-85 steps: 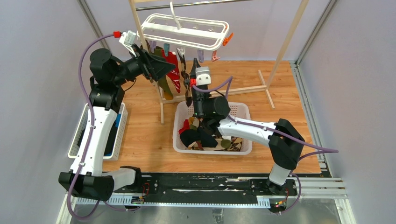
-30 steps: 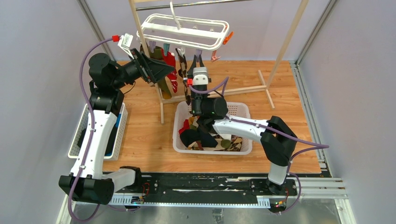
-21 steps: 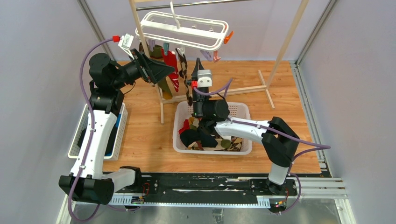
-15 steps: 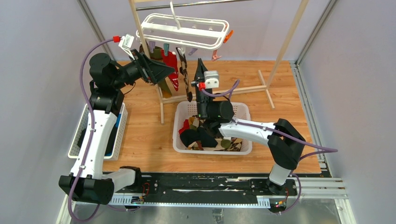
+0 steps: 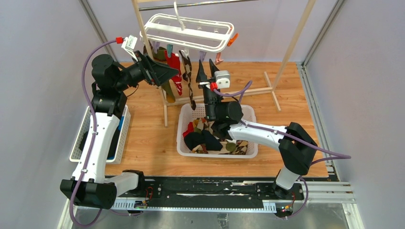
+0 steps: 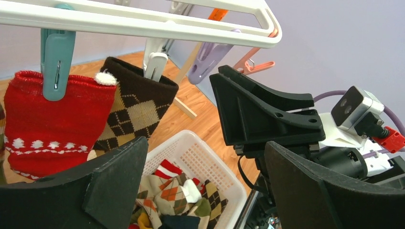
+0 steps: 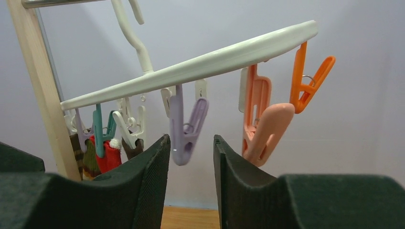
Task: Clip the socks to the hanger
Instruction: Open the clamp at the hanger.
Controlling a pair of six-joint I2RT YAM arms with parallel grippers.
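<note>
Wooden surface [image 5: 143, 138] carries a white basket [image 5: 215, 155] of loose socks [image 5: 203, 140]. Now the right tool [image 5: 199, 76] is partly open and empty, backed off to the right below the hanger [image 5: 188, 44]. Moments ago it was shut by a purple clip. The argyle sock now hangs on its own from a white clip [image 6: 154, 64], next to the red sock [image 6: 47, 114]. The left tool [image 6: 205, 148] is wide open, empty, hovering just under the rail. So one more sock looks clipped. A free purple clip [image 7: 184, 126] hangs ahead of the right tool. Next the right tool probably closes by that clip.
</note>
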